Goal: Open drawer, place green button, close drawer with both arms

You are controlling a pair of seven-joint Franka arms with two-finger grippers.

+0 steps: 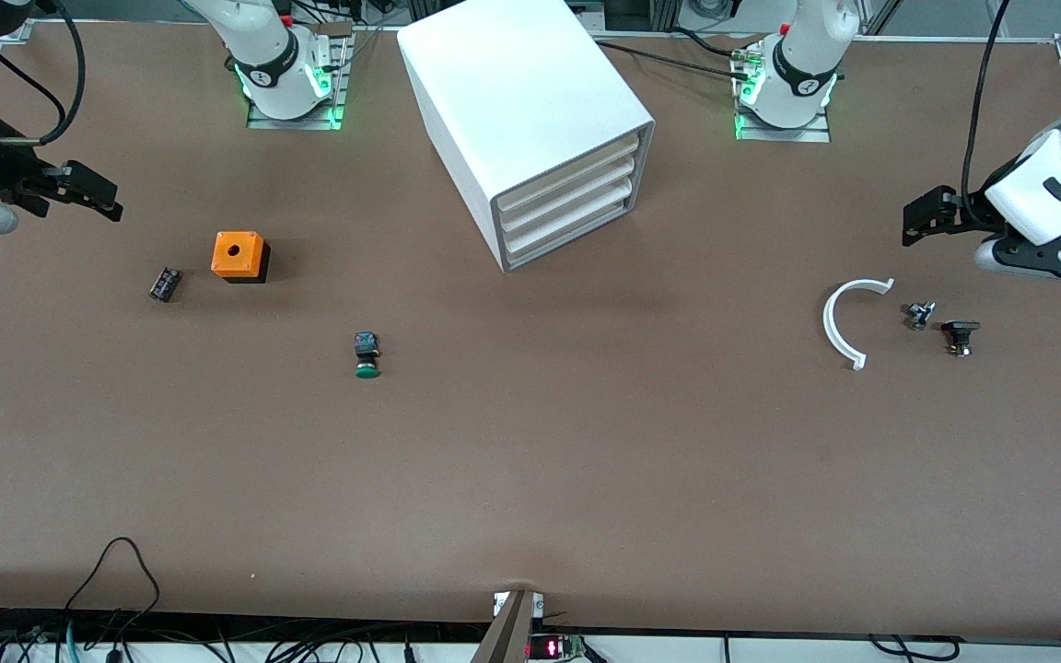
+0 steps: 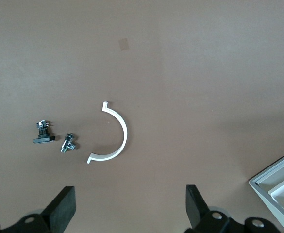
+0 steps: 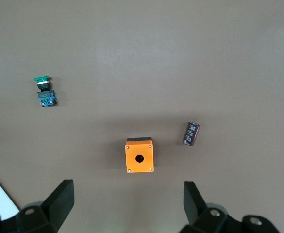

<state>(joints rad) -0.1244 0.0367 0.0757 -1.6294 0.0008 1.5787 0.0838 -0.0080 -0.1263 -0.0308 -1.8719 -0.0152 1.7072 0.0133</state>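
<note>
Both grippers, left point(image 1: 919, 215) and right point(image 1: 93, 193), hover wide open, empty; drawer point(image 1: 567, 228) shut; button point(image 1: 367, 354) lies near the orange cube point(image 1: 239, 255).

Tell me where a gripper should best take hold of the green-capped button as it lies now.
Probably from straight above, closing across the dark blocky body rather than the round green cap. The button lies on its side on bare table, its body's flatter sides exposed, with nothing close by. The cap would likely roll or slip between the fingers.
</note>
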